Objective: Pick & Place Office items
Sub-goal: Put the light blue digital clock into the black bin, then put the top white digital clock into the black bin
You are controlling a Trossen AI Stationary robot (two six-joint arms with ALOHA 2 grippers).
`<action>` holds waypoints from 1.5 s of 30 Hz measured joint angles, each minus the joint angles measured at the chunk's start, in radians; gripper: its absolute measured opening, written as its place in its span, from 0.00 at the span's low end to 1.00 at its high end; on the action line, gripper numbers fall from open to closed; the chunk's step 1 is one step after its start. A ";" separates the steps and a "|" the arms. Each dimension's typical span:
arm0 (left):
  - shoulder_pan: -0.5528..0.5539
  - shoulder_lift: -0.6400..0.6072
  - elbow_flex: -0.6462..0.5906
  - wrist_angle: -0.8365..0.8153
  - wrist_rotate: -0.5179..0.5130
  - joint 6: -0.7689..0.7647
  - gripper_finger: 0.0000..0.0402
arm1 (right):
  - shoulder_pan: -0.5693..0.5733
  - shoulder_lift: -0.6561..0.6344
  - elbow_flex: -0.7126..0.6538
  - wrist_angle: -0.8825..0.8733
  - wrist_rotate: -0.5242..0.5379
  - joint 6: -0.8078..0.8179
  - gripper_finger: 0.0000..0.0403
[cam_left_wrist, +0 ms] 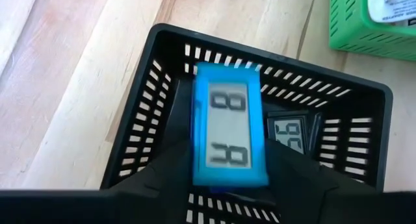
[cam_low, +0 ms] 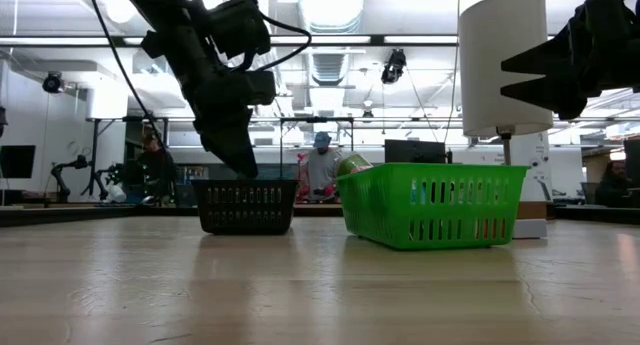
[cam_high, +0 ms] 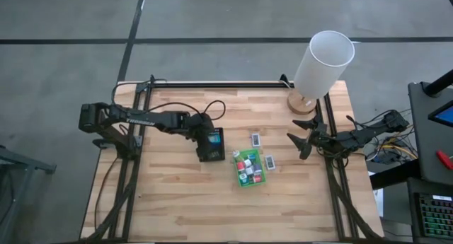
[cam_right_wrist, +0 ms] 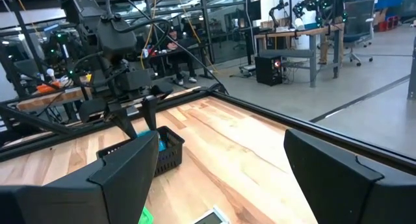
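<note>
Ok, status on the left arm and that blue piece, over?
Left gripper over the black tray, blue display piece between its fingers. Right gripper open, waiting by the lamp. Nothing in the way.

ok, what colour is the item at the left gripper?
Bright blue frame, grey display face; left wrist view shows it best.

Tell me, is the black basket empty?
No. The black basket already holds a small display piece; a blue one sits above it.

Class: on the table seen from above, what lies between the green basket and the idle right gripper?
High view: two small white display pieces lie between the green basket and the right gripper; otherwise bare wood.
</note>
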 joint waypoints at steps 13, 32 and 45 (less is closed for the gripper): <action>0.001 0.000 0.004 0.033 -0.003 0.046 0.58 | 0.000 0.000 0.000 0.000 0.000 0.000 0.81; 0.011 0.130 0.335 0.040 -0.007 0.334 0.58 | 0.000 -0.001 0.000 0.000 0.000 0.000 0.81; 0.057 0.438 0.655 -0.041 0.065 0.492 0.58 | 0.000 0.000 0.000 0.000 0.000 0.000 0.81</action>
